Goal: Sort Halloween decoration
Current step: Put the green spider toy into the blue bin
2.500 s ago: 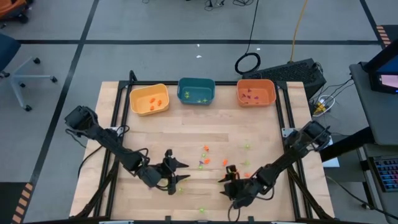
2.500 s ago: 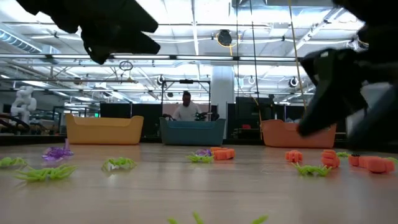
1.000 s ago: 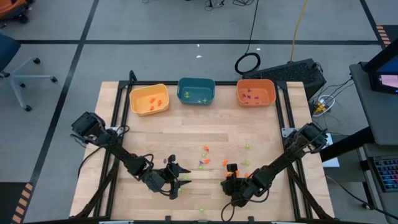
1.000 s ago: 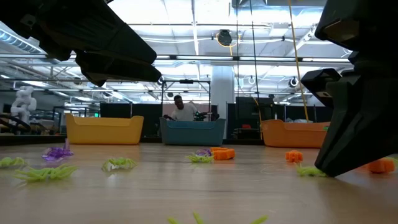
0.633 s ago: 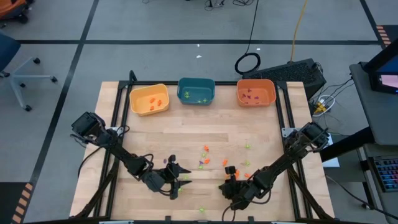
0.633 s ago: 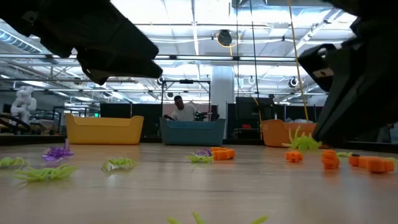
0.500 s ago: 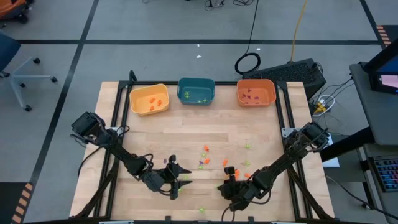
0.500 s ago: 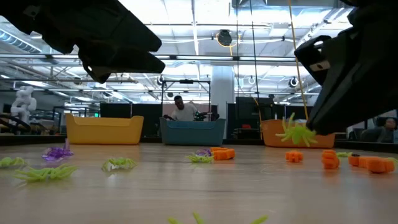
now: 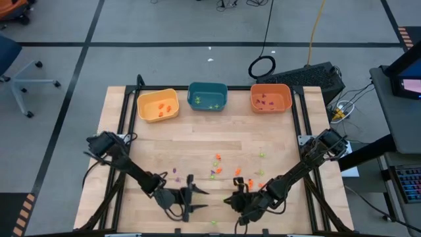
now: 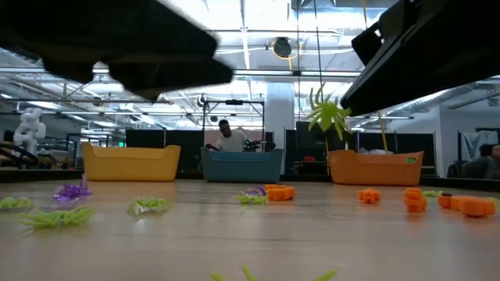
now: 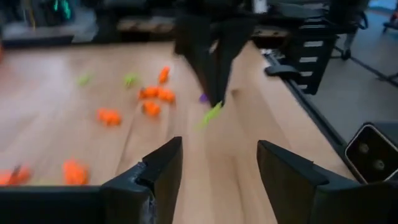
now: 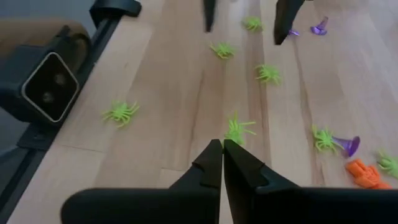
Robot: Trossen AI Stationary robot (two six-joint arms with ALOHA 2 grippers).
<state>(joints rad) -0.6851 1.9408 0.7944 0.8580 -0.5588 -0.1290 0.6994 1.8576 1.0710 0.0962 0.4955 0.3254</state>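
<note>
Spider (image 10: 328, 114) pinched in my right fingers (image 12: 222, 148), lifted off the bench (image 9: 197, 148); teal bin (image 9: 208, 96) probably next, far side; left fingers (image 11: 214, 165) wide, empty.

Robotics lab or test hall. Evidence: wooden table (image 9: 197, 141) on a black frame (image 9: 120, 118) over taped grey floor; open industrial ceiling with strip lights (image 10: 258, 35); person (image 10: 228, 136) seated at a distant workstation; office chair (image 9: 16, 62).

light: bright, even, ceiling strips (image 10: 258, 31) glaring in low view | shadows: soft | blur: left wrist view smeared, low-view arms defocused
</note>
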